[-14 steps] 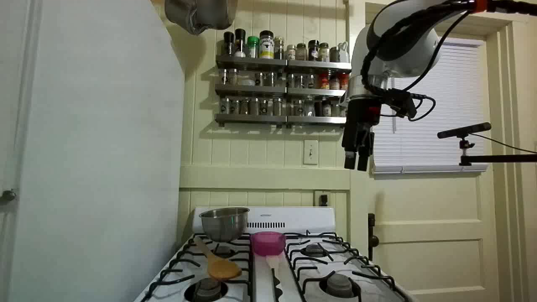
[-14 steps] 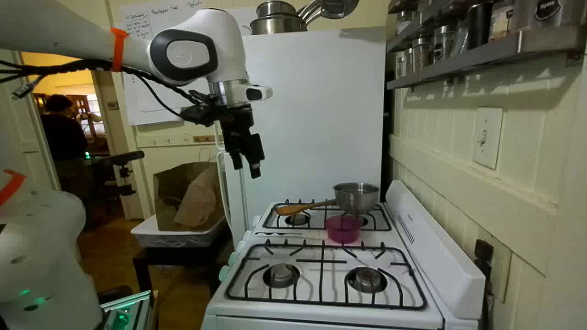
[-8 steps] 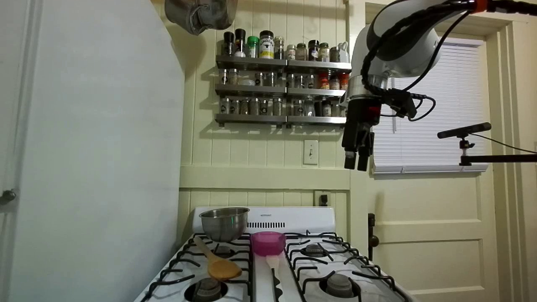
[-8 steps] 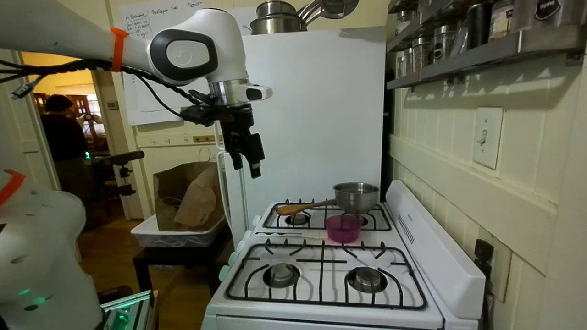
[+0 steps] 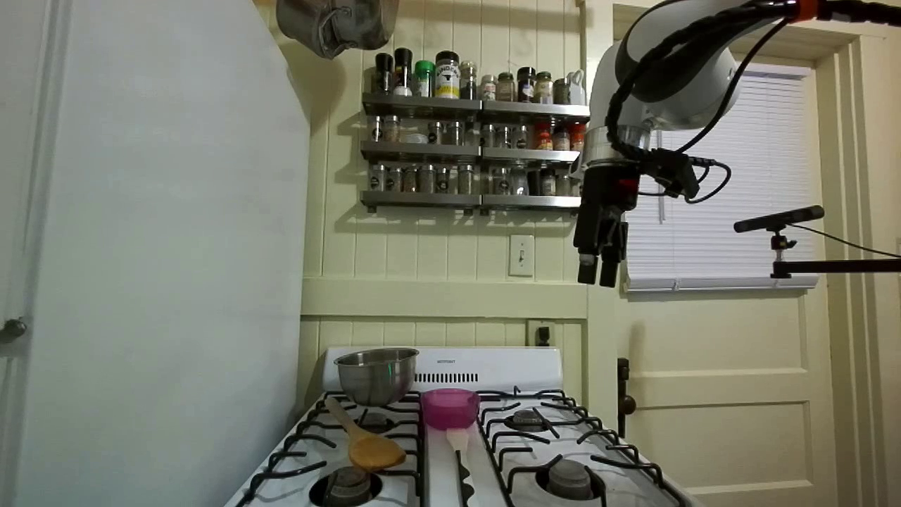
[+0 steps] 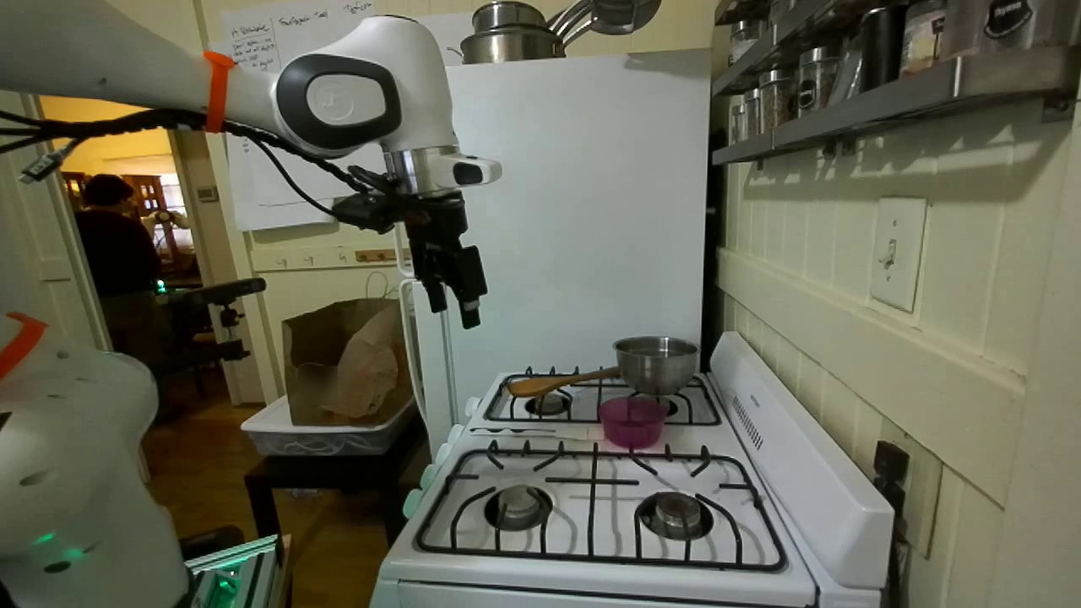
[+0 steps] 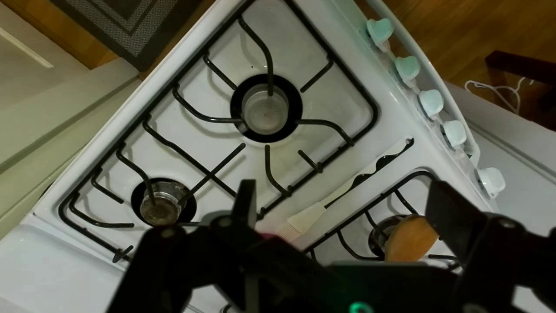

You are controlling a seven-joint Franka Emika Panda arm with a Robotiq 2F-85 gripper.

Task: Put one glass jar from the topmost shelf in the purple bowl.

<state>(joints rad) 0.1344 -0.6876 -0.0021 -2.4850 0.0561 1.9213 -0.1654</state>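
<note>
The topmost shelf point(image 5: 422, 106) is the highest grey metal tier of the wall rack. Several jars and bottles stand upright on it, among them a glass jar point(image 5: 505, 87) with a dark lid. The purple bowl point(image 5: 450, 410) sits at the back middle of the stove, and it also shows in an exterior view point(image 6: 633, 422). In the wrist view only a sliver of it point(image 7: 268, 236) shows behind a finger. My gripper point(image 5: 597, 273) hangs pointing down, below and to the right of the rack. In the wrist view the fingers point(image 7: 343, 195) are wide apart with nothing between them.
A silver metal pot point(image 5: 377, 378) and a wooden spoon point(image 5: 374, 451) lie on the stove's burner grates. A pastry brush point(image 7: 306, 217) lies in front of the bowl. A tall white fridge point(image 6: 574, 211) stands beside the stove. Lower shelf tiers point(image 5: 422, 151) hold several jars.
</note>
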